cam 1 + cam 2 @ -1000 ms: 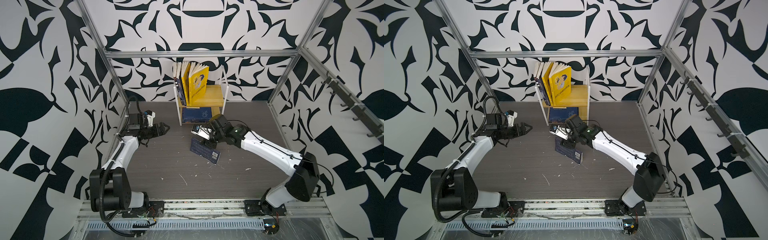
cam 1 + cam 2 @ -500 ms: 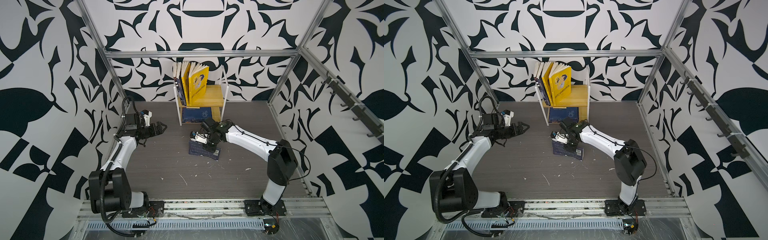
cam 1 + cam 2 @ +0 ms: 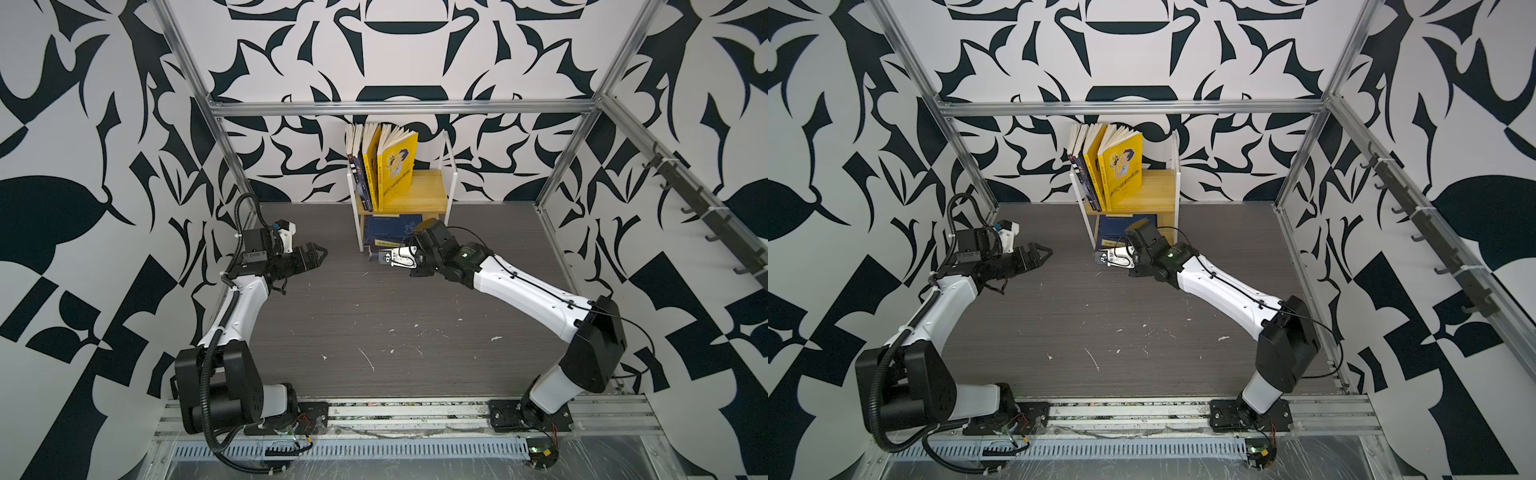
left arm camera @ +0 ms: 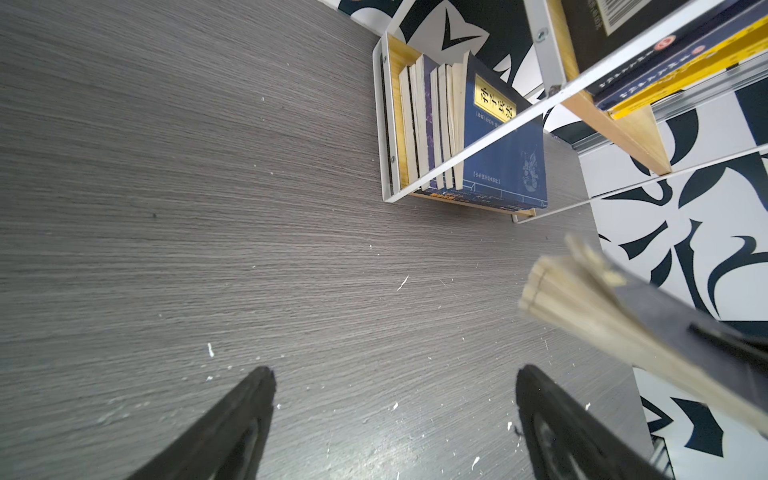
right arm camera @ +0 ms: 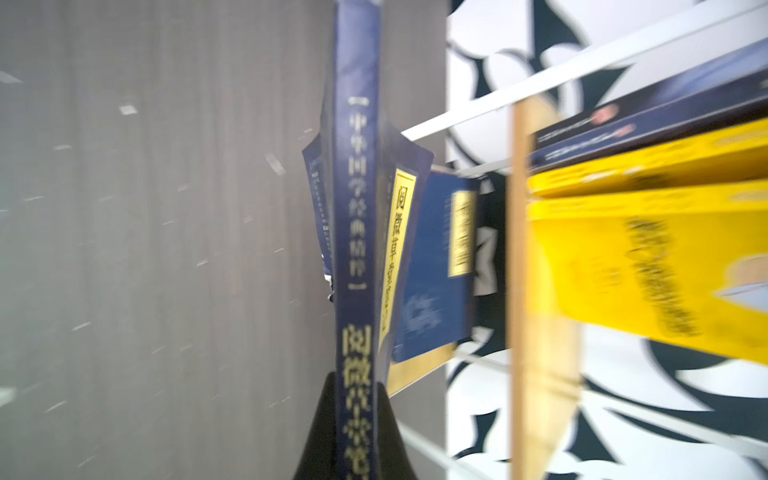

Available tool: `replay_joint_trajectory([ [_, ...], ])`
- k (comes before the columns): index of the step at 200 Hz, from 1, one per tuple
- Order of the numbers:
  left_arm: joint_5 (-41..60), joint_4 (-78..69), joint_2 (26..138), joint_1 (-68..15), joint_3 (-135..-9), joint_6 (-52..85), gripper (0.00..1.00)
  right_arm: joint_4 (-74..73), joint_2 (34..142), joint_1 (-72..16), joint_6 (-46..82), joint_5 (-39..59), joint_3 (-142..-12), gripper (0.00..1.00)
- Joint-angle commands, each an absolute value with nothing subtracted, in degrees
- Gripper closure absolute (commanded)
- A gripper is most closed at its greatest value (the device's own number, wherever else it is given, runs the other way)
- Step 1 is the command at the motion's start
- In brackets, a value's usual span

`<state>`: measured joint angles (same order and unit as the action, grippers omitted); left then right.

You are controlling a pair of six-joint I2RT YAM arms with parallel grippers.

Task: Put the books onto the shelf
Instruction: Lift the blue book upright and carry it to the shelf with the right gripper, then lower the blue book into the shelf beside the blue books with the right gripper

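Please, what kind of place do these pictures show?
Probably a robot test cell, not a home: a left arm and right arm on a base rail, patterned black-and-white walls in an aluminium frame, one small shelf of books.

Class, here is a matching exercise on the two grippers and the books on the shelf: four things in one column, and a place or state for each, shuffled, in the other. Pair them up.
Things
1. left gripper
2. right gripper
3. yellow cartoon book
4. stacked navy books

Places or states
A. lower tier of the shelf
B. open, holding nothing
C. top tier of the shelf, standing
D. shut on a navy book

Pairs: 1-B, 2-D, 3-C, 4-A
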<state>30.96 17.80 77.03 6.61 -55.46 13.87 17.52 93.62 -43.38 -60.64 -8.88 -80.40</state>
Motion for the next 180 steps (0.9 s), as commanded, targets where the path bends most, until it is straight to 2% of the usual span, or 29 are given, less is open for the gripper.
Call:
replay_joint_trajectory([
  [1, 31.68, 17.05, 75.32, 7.14, -54.49, 13.48, 0.06, 0.38, 94.63, -43.42, -67.05, -13.52, -80.56, 1.0],
  [58, 32.28, 17.01, 75.42, 7.21, -54.63, 14.08, 0.06, -7.56, 101.56, -41.06, -67.18, -15.2, -83.6, 1.0],
  [135, 32.23, 16.92, 75.49, 7.25, -54.47, 13.64, 0.05, -15.44, 105.02, -39.95, -66.67, -18.01, -83.2, 1.0],
  [180, 32.26, 16.65, 75.67, 7.37, -54.49, 13.68, 0.05, -13.79, 106.5, -39.92, -63.68, -16.57, -80.06, 1.0],
])
